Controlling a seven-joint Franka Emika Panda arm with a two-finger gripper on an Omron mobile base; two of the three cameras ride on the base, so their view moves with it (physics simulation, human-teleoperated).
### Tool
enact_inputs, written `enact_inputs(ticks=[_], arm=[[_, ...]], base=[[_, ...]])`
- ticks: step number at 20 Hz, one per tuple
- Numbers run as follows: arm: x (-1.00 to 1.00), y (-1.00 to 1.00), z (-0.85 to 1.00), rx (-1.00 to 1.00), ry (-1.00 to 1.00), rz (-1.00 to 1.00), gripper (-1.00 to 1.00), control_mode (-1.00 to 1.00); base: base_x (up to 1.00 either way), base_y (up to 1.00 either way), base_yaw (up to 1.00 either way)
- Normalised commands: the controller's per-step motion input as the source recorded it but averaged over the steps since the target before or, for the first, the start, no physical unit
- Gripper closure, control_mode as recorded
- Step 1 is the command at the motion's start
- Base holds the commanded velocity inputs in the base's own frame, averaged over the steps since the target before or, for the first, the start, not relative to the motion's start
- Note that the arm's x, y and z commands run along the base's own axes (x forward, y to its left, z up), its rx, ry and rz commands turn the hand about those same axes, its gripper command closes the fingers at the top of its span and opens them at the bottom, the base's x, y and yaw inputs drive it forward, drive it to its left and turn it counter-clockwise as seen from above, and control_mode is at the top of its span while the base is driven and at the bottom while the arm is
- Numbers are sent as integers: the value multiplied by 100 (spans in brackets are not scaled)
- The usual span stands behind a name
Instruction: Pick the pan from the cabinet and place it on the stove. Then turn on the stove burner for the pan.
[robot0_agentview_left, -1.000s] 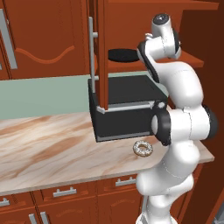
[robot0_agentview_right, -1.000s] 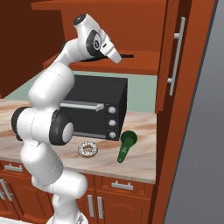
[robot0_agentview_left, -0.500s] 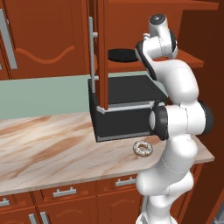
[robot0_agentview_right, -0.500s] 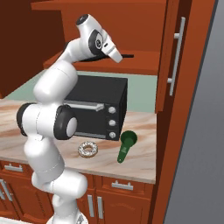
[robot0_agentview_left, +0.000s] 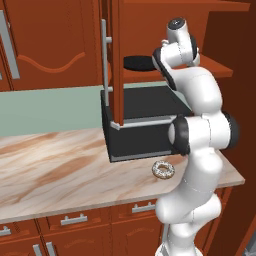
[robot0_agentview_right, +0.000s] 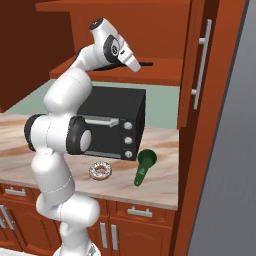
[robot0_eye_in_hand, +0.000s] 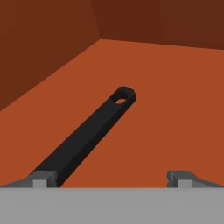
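Inside the open cabinet (robot0_agentview_right: 165, 75), on its smooth reddish-brown shelf, the pan (robot0_agentview_left: 140, 62) lies flat, a matte black disc whose long straight handle (robot0_eye_in_hand: 85, 138) runs toward the gripper (robot0_eye_in_hand: 111, 176) and ends in a small hanging hole. Over the last second the arm has barely shifted: the hand has eased a little closer to the shelf and the elbow has turned slightly, while the pan, the black boxy toaster oven (robot0_agentview_right: 117, 122) below, the sprinkled doughnut (robot0_agentview_right: 101, 171) and the green scoop (robot0_agentview_right: 145, 165) on the veined marble-look counter (robot0_agentview_left: 55, 170) lie just as they did. The pincer stands as wide as it goes, nothing between its two small grey tips; in the hand view the handle crosses on a slant and passes close by the left tip rather than centred between them. That suggests the approach is nearly finished but the grip is not yet set up; a small sideways correction looks needed before the jaws can close squarely on the handle. The handle is slim and flat-sided, likely easy to pinch but prone to pivot under the weight of the round body, so a hold nearer the pan would probably be steadier. The cabinet door (robot0_agentview_right: 200, 60) hangs open to the right, its long silver bar handle catching light
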Motion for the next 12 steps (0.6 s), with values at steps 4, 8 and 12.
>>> enact_inputs(ticks=[4, 8, 12], arm=[[21, 0, -7, 0, 3, -1, -100, -100], [22, 0, -7, 0, 3, -2, -100, -100], [24, 0, -5, 0, 1, -2, -100, -100]], base=[[0, 0, 0], [0, 0, 0], [0, 0, 0]])
